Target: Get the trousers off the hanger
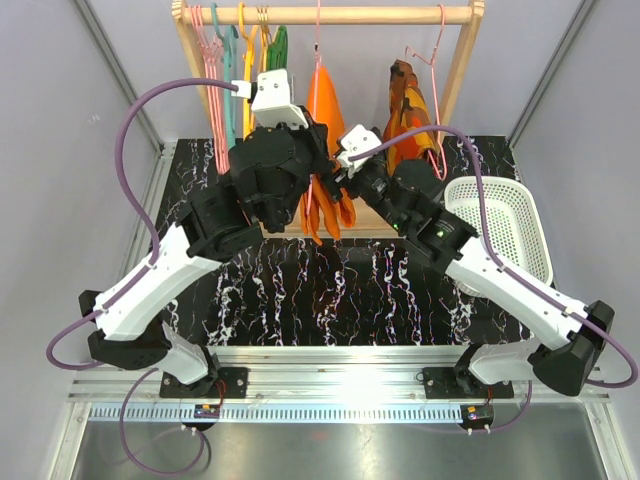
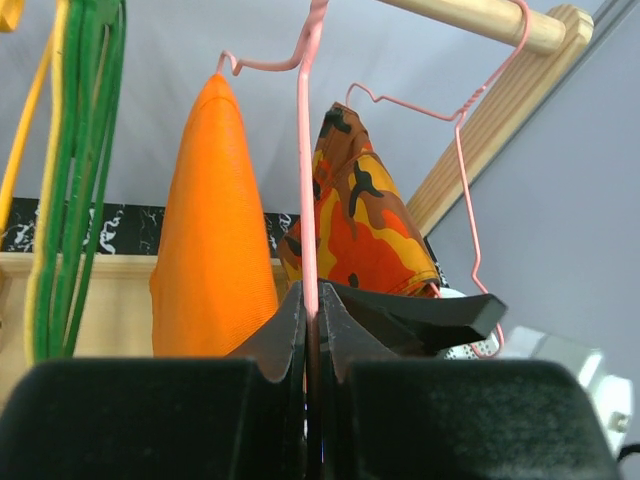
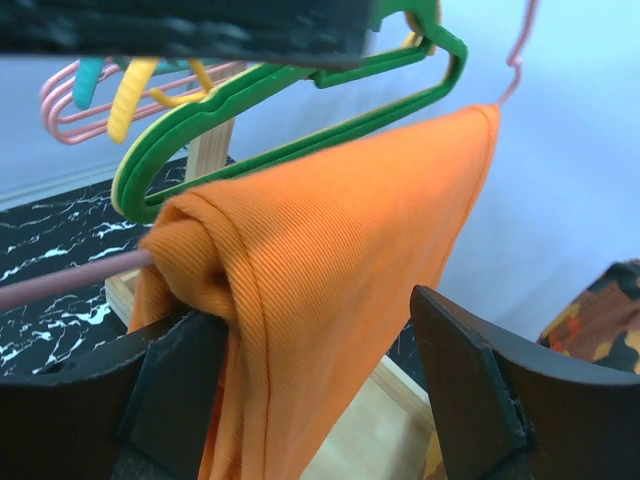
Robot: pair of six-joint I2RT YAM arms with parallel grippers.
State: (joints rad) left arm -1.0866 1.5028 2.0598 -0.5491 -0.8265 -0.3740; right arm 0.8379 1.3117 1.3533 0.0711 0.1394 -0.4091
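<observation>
Left fingers hold the hanger; right fingers straddle the trousers.

The left fingers are clamped on the pink wire of the hanger, which rises straight out of them toward the wooden rail. The trousers hang just beside that wire, above and to one side of the fingertips. The right fingers are spread apart with the orange cloth filling the gap between them, not pinched. The cloth's long axis drops limp from the hanger down through that gap, so the right arm is the nearer one to pull. Room is tight: green hangers crowd just above the right fingers and a camouflage garment hangs just past the wire. The black marbled table lies below, and a basket sits beside the right arm.
</observation>
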